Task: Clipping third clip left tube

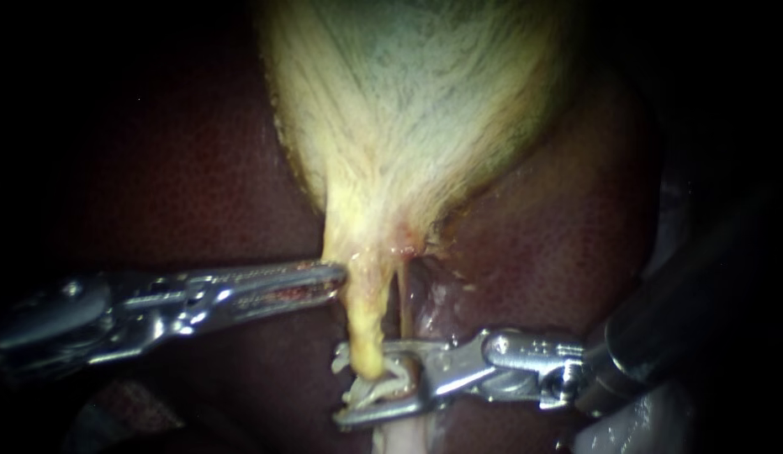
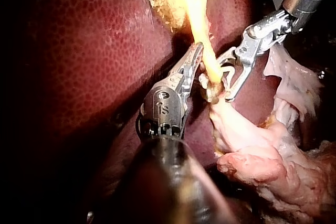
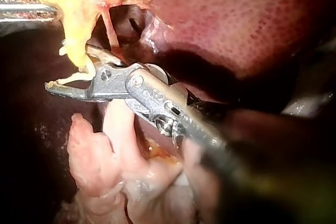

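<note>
The left tube, a yellow stalk hanging from the gallbladder, had its lower end inside a white clip. The clip was still spread wide and unclosed. The right instrument carried it, its claw grasping the clip from both sides. By my reading the placing was done and the squeeze remained. I could not make out any other clips on the tube. A thinner tube ran just beside it, outside the clip. The left instrument had its claw clenched, with the tip against the tube's side higher up. Dark liver lay behind. No container showed.
</note>
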Controlling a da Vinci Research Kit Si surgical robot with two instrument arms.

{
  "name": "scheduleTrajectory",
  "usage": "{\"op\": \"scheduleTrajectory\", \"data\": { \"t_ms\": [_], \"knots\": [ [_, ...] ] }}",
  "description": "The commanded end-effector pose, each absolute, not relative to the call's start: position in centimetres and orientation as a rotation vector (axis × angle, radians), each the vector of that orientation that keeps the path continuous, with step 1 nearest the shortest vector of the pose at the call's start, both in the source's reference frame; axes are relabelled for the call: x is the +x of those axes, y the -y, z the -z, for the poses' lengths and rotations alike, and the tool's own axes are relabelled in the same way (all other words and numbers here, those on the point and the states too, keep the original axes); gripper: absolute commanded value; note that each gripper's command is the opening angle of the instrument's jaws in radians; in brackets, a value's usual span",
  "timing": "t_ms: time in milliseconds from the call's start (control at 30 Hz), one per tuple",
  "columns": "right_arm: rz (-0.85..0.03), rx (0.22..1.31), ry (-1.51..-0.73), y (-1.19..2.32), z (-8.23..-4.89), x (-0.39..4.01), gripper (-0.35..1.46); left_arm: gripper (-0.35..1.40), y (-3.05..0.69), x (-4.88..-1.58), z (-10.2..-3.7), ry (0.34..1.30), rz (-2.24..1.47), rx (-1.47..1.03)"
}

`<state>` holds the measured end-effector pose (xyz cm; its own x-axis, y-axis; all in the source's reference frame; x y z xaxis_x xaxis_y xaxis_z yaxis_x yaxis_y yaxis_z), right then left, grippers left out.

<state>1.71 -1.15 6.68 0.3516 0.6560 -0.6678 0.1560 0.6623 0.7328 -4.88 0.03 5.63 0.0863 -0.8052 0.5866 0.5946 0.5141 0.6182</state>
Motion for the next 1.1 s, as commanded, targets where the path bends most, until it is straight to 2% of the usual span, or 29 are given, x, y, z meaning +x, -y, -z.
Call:
{"op": "scheduleTrajectory", "data": {
  "t_ms": [33,200,600,667,700,733,867,1100],
  "knots": [
    [-0.384,0.804,-1.199,1.09,-6.66,1.71,0.51,-0.35,-0.02,-4.88,-5.63,1.047,1.059,0.243],
    [-0.383,0.783,-1.208,0.88,-6.61,1.68,0.49,-0.35,-0.02,-4.89,-5.64,1.048,1.058,0.244],
    [-0.403,0.774,-1.207,0.76,-6.58,1.68,0.39,-0.35,-0.01,-4.91,-5.65,1.048,1.058,0.243],
    [-0.404,0.774,-1.207,0.74,-6.58,1.66,0.29,-0.35,-0.01,-4.91,-5.65,1.048,1.058,0.243],
    [-0.404,0.775,-1.207,0.74,-6.58,1.65,0.16,-0.35,-0.01,-4.91,-5.65,1.048,1.058,0.243],
    [-0.402,0.776,-1.207,0.74,-6.58,1.62,-0.07,-0.35,-0.01,-4.91,-5.65,1.048,1.058,0.243],
    [-0.402,0.776,-1.207,0.72,-6.61,1.56,-0.35,-0.35,-0.01,-4.91,-5.65,1.048,1.058,0.243],
    [-0.401,0.775,-1.207,0.73,-6.65,1.55,-0.35,-0.35,-0.01,-4.91,-5.65,1.048,1.058,0.243]
  ]
}}
